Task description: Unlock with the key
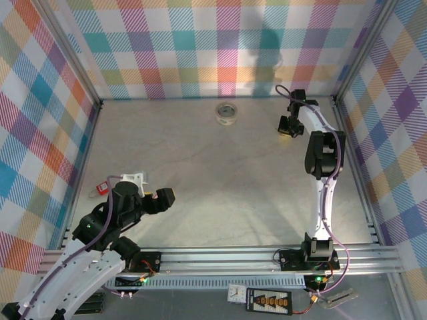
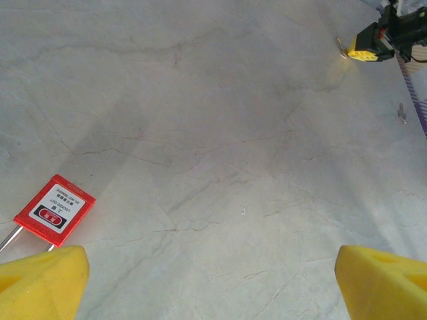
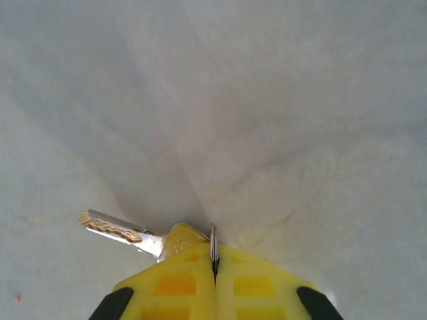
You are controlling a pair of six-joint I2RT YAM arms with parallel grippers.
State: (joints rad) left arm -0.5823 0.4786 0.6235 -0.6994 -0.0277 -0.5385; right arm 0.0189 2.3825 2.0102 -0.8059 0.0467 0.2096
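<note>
1. Right gripper [image 3: 215,263]: yellow pads pressed flat together, nipping the small, thin, silvery-grey metal key [image 3: 119,229] at its head end. A thin wire ring [image 3: 213,240] is caught in the seam. The toothed blade juts out sideways, low over the pale marbled table [image 3: 300,100]; resting or just clear, I cannot tell.
2. That puts the key at the far right of the table, well apart from the red rectangular padlock [image 2: 55,210] over by the left edge.
3. Left gripper [image 2: 212,267] gapes wide with nothing in it, the padlock lying near one of its fingers [image 2: 40,280].
4. Handling call: light, stiff, slick metal, likely to pivot in a tip pinch. The best hold is flat across the head, leaving the blade free for the keyhole.
</note>
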